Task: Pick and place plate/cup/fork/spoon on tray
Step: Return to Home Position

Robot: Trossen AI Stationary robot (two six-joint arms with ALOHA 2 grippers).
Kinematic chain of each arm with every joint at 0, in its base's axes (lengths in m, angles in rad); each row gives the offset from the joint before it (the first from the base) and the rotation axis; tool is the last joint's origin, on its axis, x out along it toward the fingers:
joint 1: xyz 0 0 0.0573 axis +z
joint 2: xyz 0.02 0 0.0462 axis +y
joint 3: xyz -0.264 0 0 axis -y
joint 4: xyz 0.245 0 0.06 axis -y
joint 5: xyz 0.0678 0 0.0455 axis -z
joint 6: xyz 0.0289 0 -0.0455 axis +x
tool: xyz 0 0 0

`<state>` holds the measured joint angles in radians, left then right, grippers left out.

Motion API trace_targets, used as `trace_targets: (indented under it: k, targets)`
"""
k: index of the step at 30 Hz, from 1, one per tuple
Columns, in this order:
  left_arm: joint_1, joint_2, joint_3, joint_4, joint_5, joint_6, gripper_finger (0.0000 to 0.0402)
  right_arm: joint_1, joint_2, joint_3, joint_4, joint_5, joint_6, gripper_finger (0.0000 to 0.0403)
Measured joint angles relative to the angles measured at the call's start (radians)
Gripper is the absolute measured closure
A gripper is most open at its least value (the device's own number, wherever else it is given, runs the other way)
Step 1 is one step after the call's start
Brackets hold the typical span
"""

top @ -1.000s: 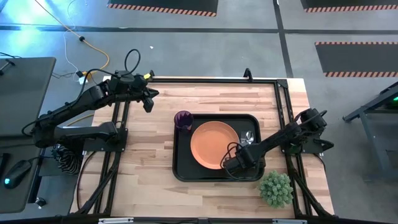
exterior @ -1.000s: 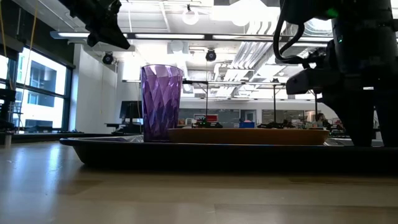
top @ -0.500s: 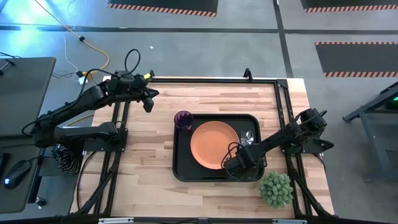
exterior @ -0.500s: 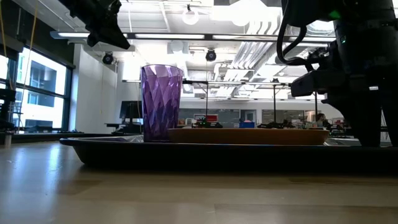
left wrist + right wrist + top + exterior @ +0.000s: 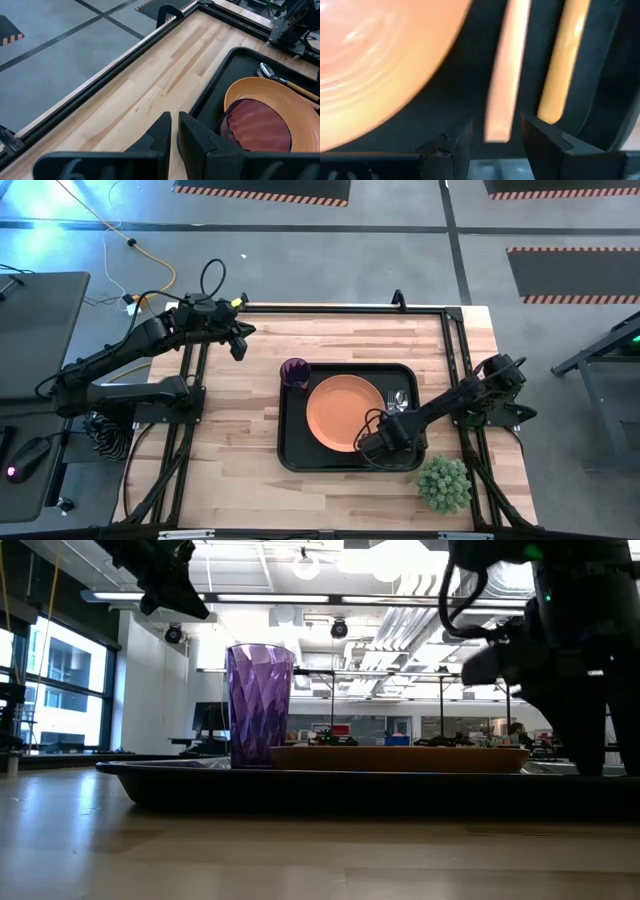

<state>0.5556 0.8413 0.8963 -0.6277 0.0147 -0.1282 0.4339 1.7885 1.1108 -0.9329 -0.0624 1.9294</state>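
Barely anything has shifted in the last second: seen from table height, the right gripper [image 5: 379, 444] has kept its height above the tray [image 5: 290, 452], and from overhead any change is hardly noticeable. The left arm has not budged.

That right gripper hangs over the tray's near right corner, its arm reaching in from the right edge of the surface [image 5: 240, 430]. Its fingers [image 5: 447, 145] are spread, and the end of the fork [image 5: 502, 75] handle lies between them with a thin gap on either side, so it pinches nothing. Just beside the fork, on the side away from the plate [image 5: 345, 413], runs the deeper orange handle of the spoon [image 5: 268, 71]. Both pieces lie flat in the tray's right strip, silver heads toward the far side, their handles mostly covered by the arm from above.

The plate sits flat in the middle of the tray, filling much of its floor. The cup [image 5: 294, 372] stands upright in the tray's far left corner, just beside the plate's rim.

Over the far left part of the surface, well apart from the tray, the left gripper [image 5: 239, 348] is held in the air. Its fingers are pressed nearly together with only a slit between them, and nothing is in them.

A small green plant [image 5: 443, 483] stands at the near right corner of the surface, just outside the tray.
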Motion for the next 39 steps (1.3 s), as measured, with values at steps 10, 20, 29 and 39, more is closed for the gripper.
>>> trace_targets:
  k: [10, 20, 29, 39]
  targets:
    - [0.0, 0.0, 0.0, 0.0, 0.0, 0.0, 0.0378, -0.003, -0.016, 0.141, -0.188, 0.066, -0.026, 0.0249]
    - [-0.004, -0.031, 0.0, -0.001, 0.128, -0.01, 0.0378, -0.057, -0.184, 0.264, -0.212, 0.546, -0.233, 0.0249]
    - [-0.08, -0.138, 0.0, -0.004, 0.132, -0.019, 0.0378, -0.149, -0.321, 0.276, -0.089, 0.74, -0.611, 0.0249]
    - [-0.211, -0.281, -0.159, 0.18, 0.132, -0.026, 0.0378, -0.259, -0.415, 0.276, 0.249, 0.73, -1.178, 0.0249]
